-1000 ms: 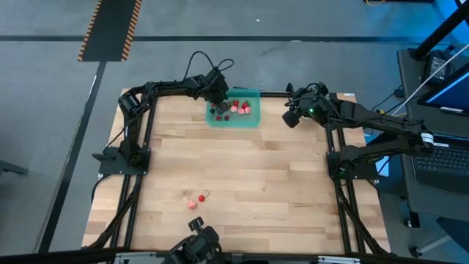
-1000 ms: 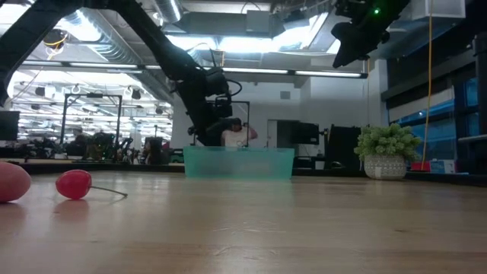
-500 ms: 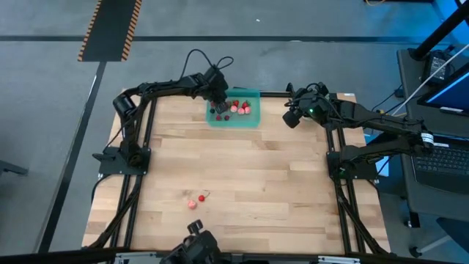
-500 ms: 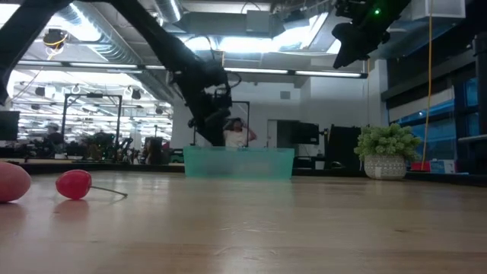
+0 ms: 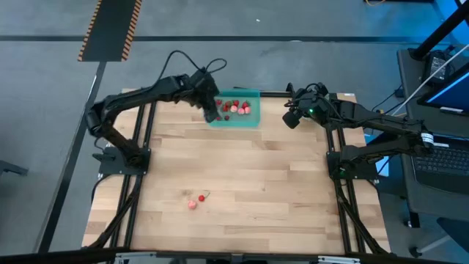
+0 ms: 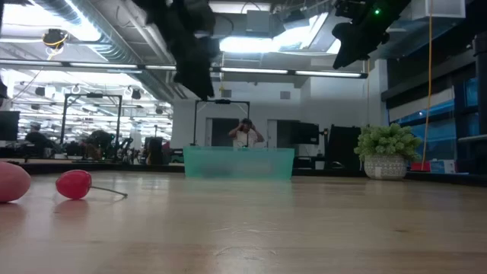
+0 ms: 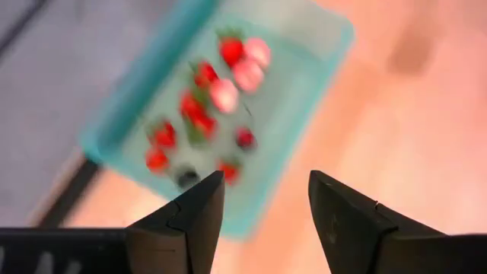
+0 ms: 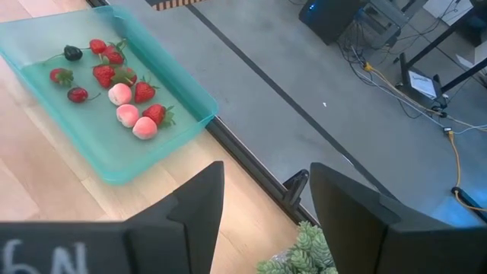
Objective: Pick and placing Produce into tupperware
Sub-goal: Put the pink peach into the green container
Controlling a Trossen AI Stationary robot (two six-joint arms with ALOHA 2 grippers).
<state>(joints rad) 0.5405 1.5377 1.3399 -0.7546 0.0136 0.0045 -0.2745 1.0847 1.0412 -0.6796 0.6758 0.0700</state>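
Note:
The teal tupperware (image 5: 236, 110) stands at the table's far edge, and several red, pink and dark pieces of produce (image 8: 122, 84) lie on its bottom. Two more pieces rest on the wood near the front left: a red one with a stem (image 6: 74, 184) and a pink one (image 6: 11, 181). My left gripper (image 7: 266, 205) hangs open and empty, high above the tupperware's left end (image 5: 210, 111). My right gripper (image 8: 266, 205) is also open and empty. It hovers high to the right of the tupperware (image 5: 292, 117).
A potted green plant (image 6: 388, 150) stands at the table's far right corner, below my right gripper. Bare wood (image 5: 256, 169) spreads across the middle and the right of the table. Black frame rails run along the table's left and right sides.
My left gripper has risen out of the tupperware; it now hangs well above the container's left end. The two pieces at the front left have stayed where they were.

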